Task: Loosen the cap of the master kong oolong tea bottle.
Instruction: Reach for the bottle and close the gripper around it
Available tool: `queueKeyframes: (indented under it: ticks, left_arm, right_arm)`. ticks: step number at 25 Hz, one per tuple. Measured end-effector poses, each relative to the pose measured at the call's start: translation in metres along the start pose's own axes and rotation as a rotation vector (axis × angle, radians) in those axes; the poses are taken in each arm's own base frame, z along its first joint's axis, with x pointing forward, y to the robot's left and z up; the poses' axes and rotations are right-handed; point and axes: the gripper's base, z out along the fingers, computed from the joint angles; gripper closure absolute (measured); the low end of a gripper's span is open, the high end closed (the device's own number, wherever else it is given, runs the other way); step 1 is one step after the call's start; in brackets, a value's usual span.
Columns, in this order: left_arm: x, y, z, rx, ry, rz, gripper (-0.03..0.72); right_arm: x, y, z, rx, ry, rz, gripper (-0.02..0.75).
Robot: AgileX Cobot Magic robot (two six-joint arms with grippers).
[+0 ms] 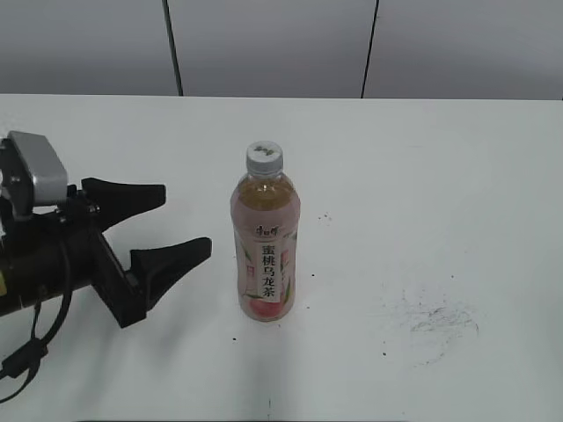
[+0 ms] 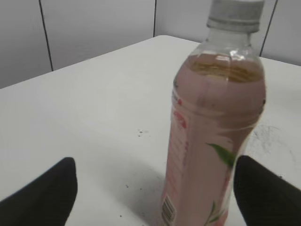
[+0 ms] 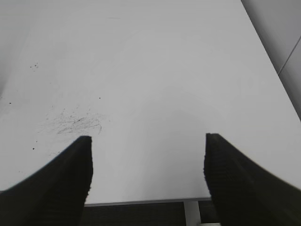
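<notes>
Mostly white table [image 1: 440, 176], scuffed; grey panelled wall [image 1: 264, 44].

Bright even light, soft shadows, slight blur

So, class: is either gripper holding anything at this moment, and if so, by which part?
Nothing is held. The left gripper is open beside the bottle, not touching it; the right gripper is open over bare table.

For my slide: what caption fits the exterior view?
Open left hand approaches upright oolong tea bottle, cap on.
</notes>
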Motion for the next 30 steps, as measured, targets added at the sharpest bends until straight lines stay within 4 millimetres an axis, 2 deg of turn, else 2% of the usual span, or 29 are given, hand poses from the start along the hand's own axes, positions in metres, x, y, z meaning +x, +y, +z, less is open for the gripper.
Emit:
queueKeyframes:
  ticks: [7,11,22,30]
  left_arm:
    - [-0.001,-0.014,0.006,0.073,0.003,0.007,0.09]
    - [-0.005,-0.023,0.022,0.133,-0.015,0.028,0.093]
    - [0.006,-0.006,0.059,0.165,-0.01,0.024,0.094]
    - [-0.005,-0.003,0.075,0.219,-0.042,0.02,0.095]
  right_arm:
    - [0.0,0.0,0.0,0.0,0.0,0.0,0.183]
    - [0.0,0.0,0.0,0.0,0.0,0.0,0.183]
    - [0.0,0.0,0.0,0.0,0.0,0.0,0.183]
    - [0.0,0.0,0.0,0.0,0.0,0.0,0.183]
